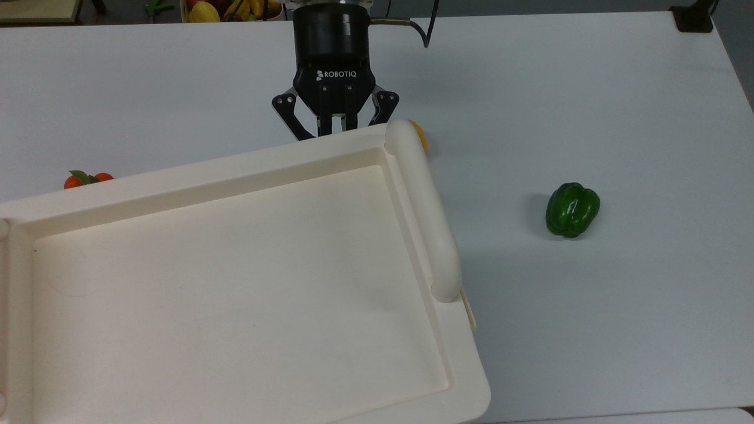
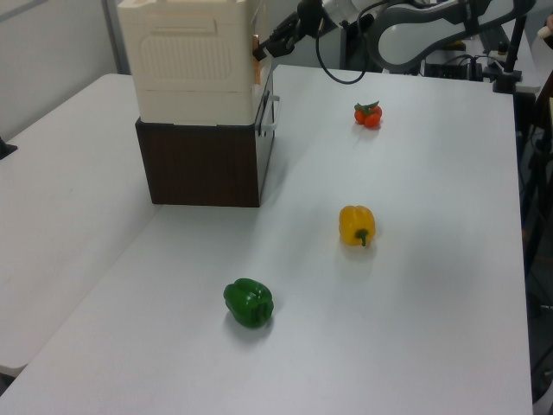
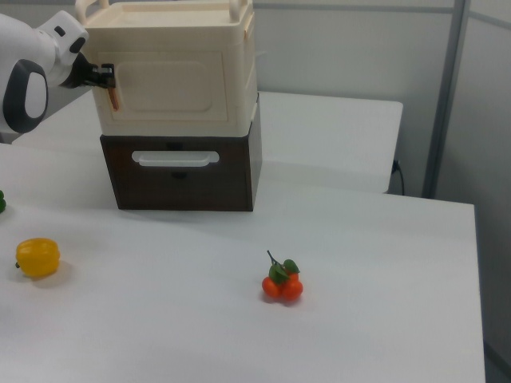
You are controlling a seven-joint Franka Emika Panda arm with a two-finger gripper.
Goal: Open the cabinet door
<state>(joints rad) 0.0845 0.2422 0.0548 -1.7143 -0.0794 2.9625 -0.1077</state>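
From my remote station, the gripper [image 3: 106,77] pressed against the corner of the cream cabinet [image 3: 176,68], its 2 fingers drawn narrow on a small brown fitting [image 3: 112,97]. The cabinet door [image 3: 164,89] lay flush in the cabinet's front, facing the right view's camera. A yellow pepper [image 2: 357,225], green pepper [image 2: 249,303] and tomatoes [image 3: 281,283] dotted the white table [image 1: 589,88].

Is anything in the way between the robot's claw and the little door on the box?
Nothing visible. In the right view the gripper is already at the edge of the cabinet door, by a small brown fitting. The tomatoes and yellow pepper lie on the table, well away.
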